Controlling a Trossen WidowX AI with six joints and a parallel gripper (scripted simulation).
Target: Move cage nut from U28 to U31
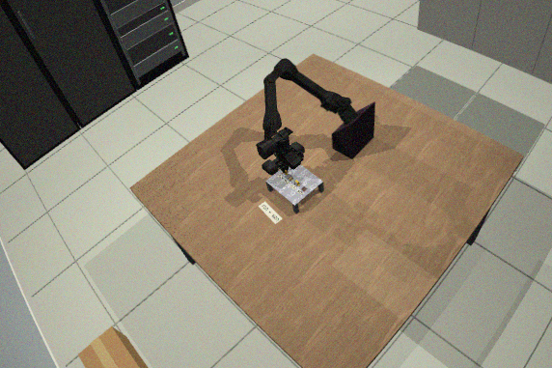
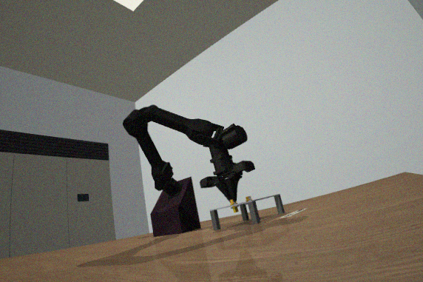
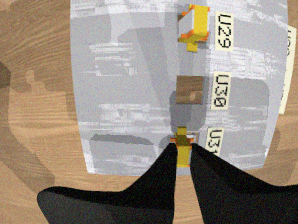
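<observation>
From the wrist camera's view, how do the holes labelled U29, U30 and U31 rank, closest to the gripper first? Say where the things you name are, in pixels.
1. U31 hole [image 3: 194, 136], right at the gripper's [image 1: 286, 171] [image 2: 234, 200] [image 3: 183, 146] fingertips.
2. U30 hole [image 3: 189, 90], the middle one.
3. U29 hole, farthest, at the top, under a yellow nut [image 3: 201, 21].

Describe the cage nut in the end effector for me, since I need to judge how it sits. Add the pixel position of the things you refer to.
The cage nut [image 2: 234, 206] [image 3: 183, 152] is small and yellow, with orange edges showing near its middle and a yellow tab extending toward U30. It is pinched between the fingertips of the end effector [image 2: 234, 202] [image 3: 184, 146], at the hole beside the U31 label. From the side, it leans slightly and reaches below the rail plate [image 2: 264, 197] [image 3: 135, 107]. Whether its wings are open cannot be told.
</observation>
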